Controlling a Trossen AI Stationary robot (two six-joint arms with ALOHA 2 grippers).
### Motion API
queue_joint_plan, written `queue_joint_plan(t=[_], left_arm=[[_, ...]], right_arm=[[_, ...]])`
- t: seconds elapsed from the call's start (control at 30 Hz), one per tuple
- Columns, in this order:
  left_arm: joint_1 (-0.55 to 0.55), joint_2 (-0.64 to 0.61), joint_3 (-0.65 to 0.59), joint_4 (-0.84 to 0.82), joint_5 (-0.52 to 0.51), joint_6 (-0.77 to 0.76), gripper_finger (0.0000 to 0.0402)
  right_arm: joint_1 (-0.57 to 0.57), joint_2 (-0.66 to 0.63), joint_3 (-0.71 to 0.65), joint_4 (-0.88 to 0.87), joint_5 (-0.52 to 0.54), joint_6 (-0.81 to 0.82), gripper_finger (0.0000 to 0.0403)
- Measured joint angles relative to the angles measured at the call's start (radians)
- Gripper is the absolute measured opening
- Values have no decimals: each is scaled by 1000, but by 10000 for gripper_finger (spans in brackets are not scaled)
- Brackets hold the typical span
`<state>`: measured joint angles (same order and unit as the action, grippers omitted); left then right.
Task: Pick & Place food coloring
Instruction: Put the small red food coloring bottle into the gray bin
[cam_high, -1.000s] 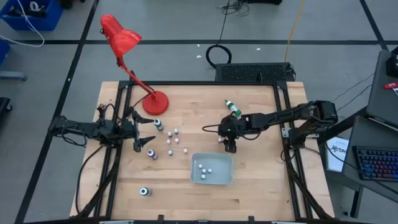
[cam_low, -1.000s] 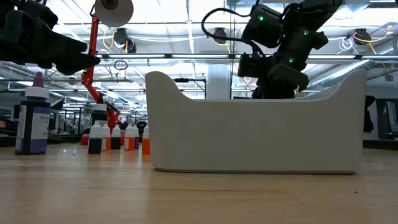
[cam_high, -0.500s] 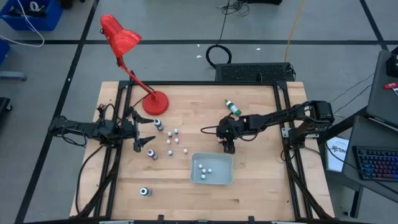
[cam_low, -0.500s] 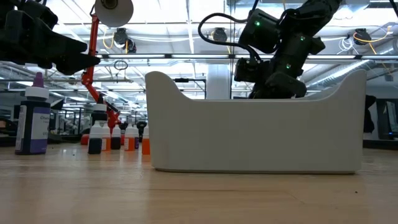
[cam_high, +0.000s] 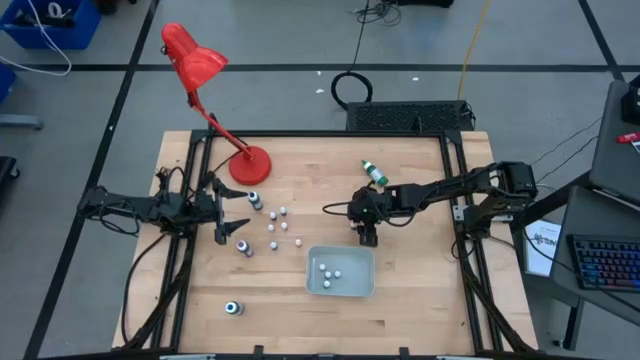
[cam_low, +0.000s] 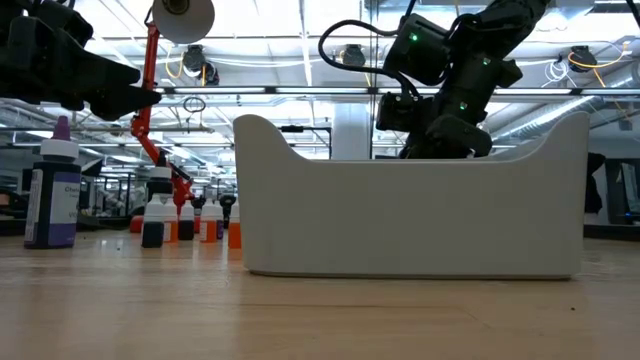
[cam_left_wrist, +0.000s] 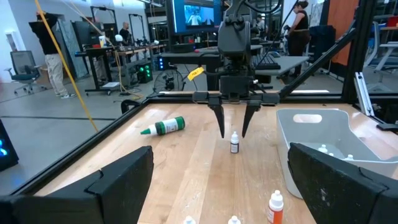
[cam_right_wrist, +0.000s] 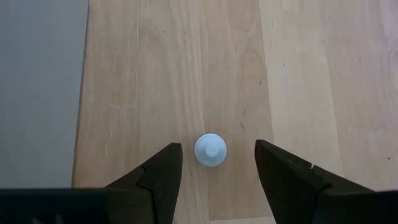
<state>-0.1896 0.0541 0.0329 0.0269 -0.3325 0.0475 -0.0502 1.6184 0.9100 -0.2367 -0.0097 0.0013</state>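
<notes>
Directly below the right gripper (cam_right_wrist: 211, 163) a small white-capped vial (cam_right_wrist: 210, 150) stood upright on the table (cam_right_wrist: 155, 74), and the two fingers (cam_right_wrist: 160, 174) stood apart on either side of it, neither one touching the cap. From across the table the same gripper (cam_left_wrist: 233, 133) pointed straight down over that vial (cam_left_wrist: 234, 142), its tips level with the neck. From above, this gripper (cam_high: 369, 238) hung just off the tray's far edge, the tray (cam_high: 340, 288) being a pale rectangular tub near the middle of the table. Four white-topped vials (cam_high: 331, 273) lay inside the tray. A green bottle (cam_high: 374, 172) lay on its side beyond the tray, past the right arm. To the tray's left a loose cluster of small vials (cam_high: 279, 227) stood on the wood, with a darker bottle (cam_high: 244, 246) at its edge and another bottle (cam_high: 233, 308) alone toward the table's near edge. The left gripper (cam_high: 236, 223) waited at the far side of that cluster from the tray, its jaws spread wide and holding nothing. A red lamp (cam_high: 195, 62) stood on its round base beyond the cluster.
</notes>
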Motion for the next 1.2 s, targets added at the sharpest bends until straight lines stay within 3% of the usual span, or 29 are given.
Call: queue_joint_plan(t=[0.63, 1.2], left_arm=[[0, 0, 0, 0, 0, 0, 365], [0, 0, 0, 0, 0, 0, 365]], right_arm=[[0, 0, 0, 1, -22, -6, 183], [0, 0, 0, 1, -22, -19, 138]])
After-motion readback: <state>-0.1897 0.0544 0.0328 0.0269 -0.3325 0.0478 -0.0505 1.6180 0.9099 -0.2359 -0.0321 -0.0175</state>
